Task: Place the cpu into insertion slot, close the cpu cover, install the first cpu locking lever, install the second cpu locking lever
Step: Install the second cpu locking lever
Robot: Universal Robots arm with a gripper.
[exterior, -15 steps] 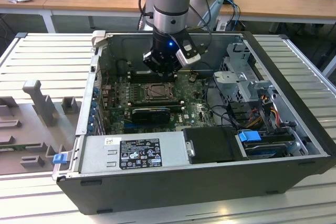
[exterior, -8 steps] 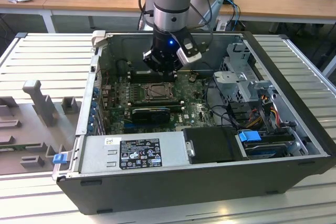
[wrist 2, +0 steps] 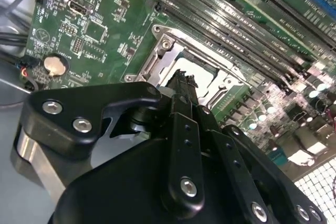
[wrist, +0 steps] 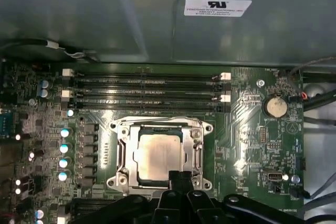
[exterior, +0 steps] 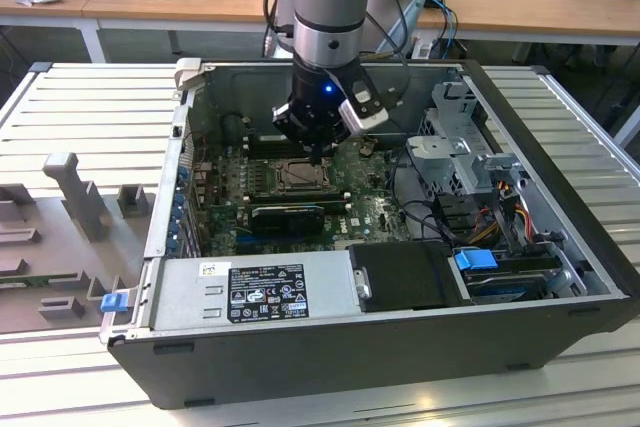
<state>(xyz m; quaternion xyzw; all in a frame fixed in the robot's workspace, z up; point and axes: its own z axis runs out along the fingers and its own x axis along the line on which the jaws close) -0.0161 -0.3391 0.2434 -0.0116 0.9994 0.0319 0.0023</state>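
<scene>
The cpu (wrist: 159,153), a pale square chip, lies flat in the insertion slot (exterior: 297,177) on the green motherboard inside the open computer case. The cpu cover (wrist: 124,153), a silvery frame, lies down around the chip, which shows through its cut-out. My gripper (wrist: 181,178) hangs just over the socket's edge with its black fingers pressed together and nothing seen between them. In the second wrist view the gripper (wrist 2: 181,85) points at the cover (wrist 2: 173,51), with the cpu (wrist 2: 202,74) beyond its tip. In the exterior view the gripper (exterior: 318,155) stands upright over the socket.
Long black memory slots (wrist: 147,90) run beside the socket. A black expansion card (exterior: 288,215) lies in front of it, then the power supply (exterior: 250,292). A metal drive cage (exterior: 470,152) and cables fill the exterior view's right. A coin battery (wrist: 275,107) sits nearby.
</scene>
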